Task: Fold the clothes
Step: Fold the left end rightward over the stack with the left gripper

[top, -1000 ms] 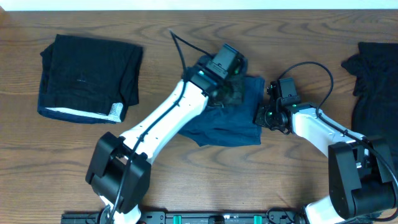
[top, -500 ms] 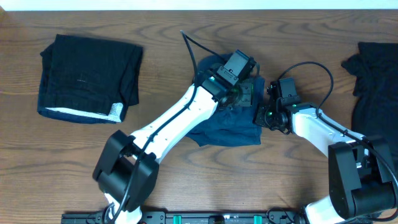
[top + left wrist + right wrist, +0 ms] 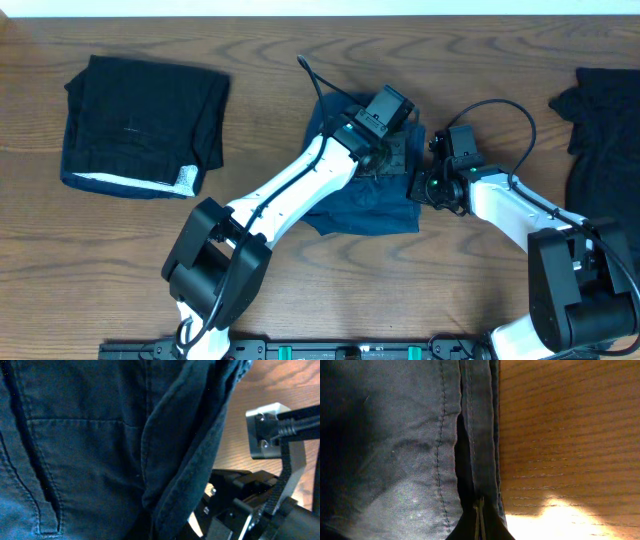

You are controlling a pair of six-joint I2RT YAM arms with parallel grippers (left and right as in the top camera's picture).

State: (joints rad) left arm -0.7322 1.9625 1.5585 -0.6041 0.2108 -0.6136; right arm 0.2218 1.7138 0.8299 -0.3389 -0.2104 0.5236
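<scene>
The navy denim-like garment (image 3: pixel 365 205) lies bunched at mid table. My left gripper (image 3: pixel 392 150) is over its upper right part, shut on a raised fold of it; in the left wrist view the navy cloth (image 3: pixel 90 450) fills the left of the frame and its fold runs down into the jaws, which are hidden. My right gripper (image 3: pixel 418 186) is at the garment's right edge. In the right wrist view it (image 3: pixel 480 522) is shut on the stitched hem of the navy cloth (image 3: pixel 395 460), low on the table.
A folded black garment with a white edge (image 3: pixel 140 125) lies at the far left. A loose black garment (image 3: pixel 605 130) lies at the right edge. The two arms are close together; the right arm's body (image 3: pixel 270 510) shows in the left wrist view. Bare wood (image 3: pixel 560 435) lies right of the hem.
My left gripper has moved right, toward the right gripper, carrying the navy cloth's fold over with it. The right arm has not moved.
</scene>
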